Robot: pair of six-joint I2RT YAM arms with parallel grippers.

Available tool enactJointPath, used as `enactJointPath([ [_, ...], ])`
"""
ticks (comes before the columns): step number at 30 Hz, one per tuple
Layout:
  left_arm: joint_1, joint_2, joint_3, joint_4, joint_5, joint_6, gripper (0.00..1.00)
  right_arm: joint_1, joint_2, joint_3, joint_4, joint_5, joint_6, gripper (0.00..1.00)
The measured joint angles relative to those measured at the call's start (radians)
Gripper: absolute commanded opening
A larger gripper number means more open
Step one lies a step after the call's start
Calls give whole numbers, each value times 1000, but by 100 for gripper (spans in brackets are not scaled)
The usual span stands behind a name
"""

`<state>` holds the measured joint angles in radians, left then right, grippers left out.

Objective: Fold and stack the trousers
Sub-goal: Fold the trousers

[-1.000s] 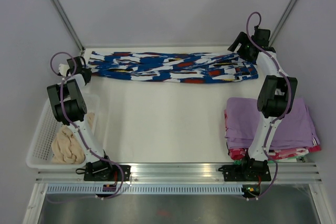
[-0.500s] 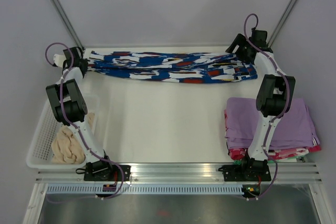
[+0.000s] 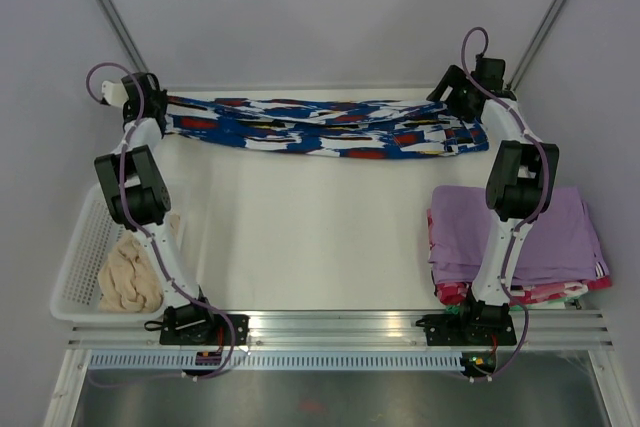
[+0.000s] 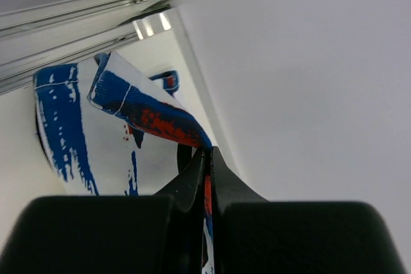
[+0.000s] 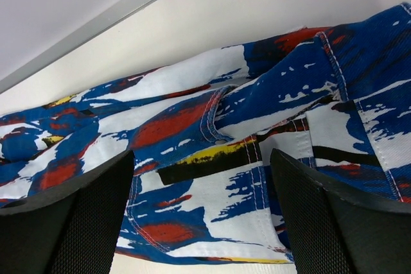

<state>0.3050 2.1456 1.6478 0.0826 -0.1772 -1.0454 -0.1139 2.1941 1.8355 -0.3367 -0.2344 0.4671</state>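
Trousers (image 3: 320, 132) lie unfolded across frame top. Left gripper (image 4: 210, 156) clamps one end; right gripper (image 5: 199, 184) hovers wide open. Stacking pending.

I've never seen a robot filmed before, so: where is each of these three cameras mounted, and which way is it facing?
Top view: fixed above and behind the arms, looking down on the table; left arm and right arm show whole, bases nearest.
Left wrist: rides the left gripper, looking along its shut fingers, which pinch one end of the trousers.
Right wrist: rides the right gripper, looking down between its open fingers at the trousers' other end.
Shared: all three show the trousers.
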Motion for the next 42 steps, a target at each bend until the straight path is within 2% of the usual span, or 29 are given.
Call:
enactJointPath([
  [8,-35,202,343,-171,-60,-40,3,0,0,8,5,26,5,93],
  [17,-34,303,418,-253,-104,-82,6,0,37,44,54,59,47,92],
  [24,-34,365,461,-235,-103,-91,8,0,197,175,92,56,106,92],
  [27,-35,393,494,-227,-101,-95,11,0,267,247,93,53,124,92],
  [30,-36,413,518,-205,-100,-102,27,0,321,305,108,53,144,92],
  [32,-36,422,523,-184,-99,-107,42,0,339,325,129,54,166,92],
  [34,-36,430,532,-170,-89,-111,51,1,345,328,163,53,192,92],
  [39,-36,431,534,-129,-55,-101,64,0,358,340,284,46,264,92],
  [40,-36,431,534,-123,-48,-97,69,0,359,341,309,43,279,92],
  [42,-35,429,528,-103,-27,-85,73,0,365,349,347,35,304,92],
])
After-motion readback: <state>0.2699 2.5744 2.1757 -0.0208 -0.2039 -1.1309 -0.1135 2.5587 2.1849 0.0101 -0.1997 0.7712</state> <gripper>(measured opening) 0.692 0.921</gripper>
